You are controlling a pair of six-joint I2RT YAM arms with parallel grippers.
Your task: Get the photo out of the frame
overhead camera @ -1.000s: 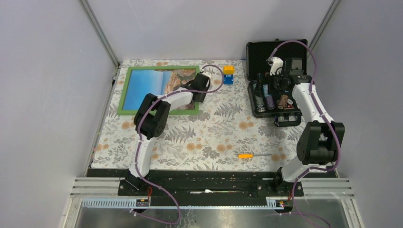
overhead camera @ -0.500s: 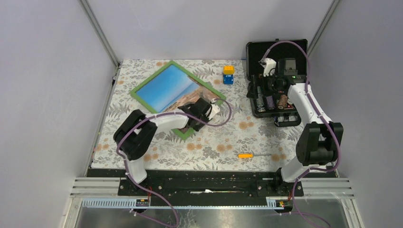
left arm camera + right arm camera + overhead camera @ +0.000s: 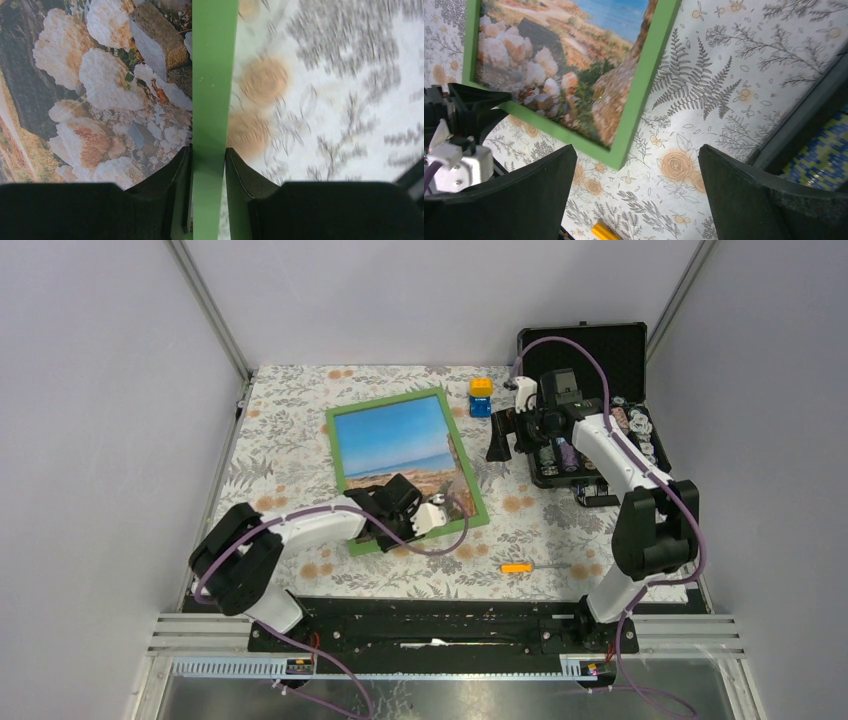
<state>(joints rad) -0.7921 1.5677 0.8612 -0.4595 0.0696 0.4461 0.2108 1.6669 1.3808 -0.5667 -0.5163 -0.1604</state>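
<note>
The frame [image 3: 340,470], with a green border, lies upright-oblong in the middle of the table with the photo [image 3: 395,440] of sea, sky and rocks in it. My left gripper [image 3: 390,530] is shut on the frame's near border. In the left wrist view the green border [image 3: 212,75] runs between the closed jaws of the left gripper [image 3: 209,152], with the photo's rocks [image 3: 100,75] to the left. My right gripper [image 3: 497,448] is open and empty, just right of the frame. In the right wrist view the right gripper [image 3: 636,160] hovers by the frame's corner [image 3: 644,85], with the photo [image 3: 564,40] above.
An open black case [image 3: 590,410] with small items stands at the back right, and its wall shows in the right wrist view [image 3: 804,120]. A yellow and blue block stack [image 3: 481,397] sits right of the frame's back right corner. An orange-handled screwdriver [image 3: 517,567] lies near the front, also in the right wrist view [image 3: 603,231].
My left gripper has dragged and turned the frame from the far left to the middle of the table. My right gripper has moved left out of the case to beside the frame.
</note>
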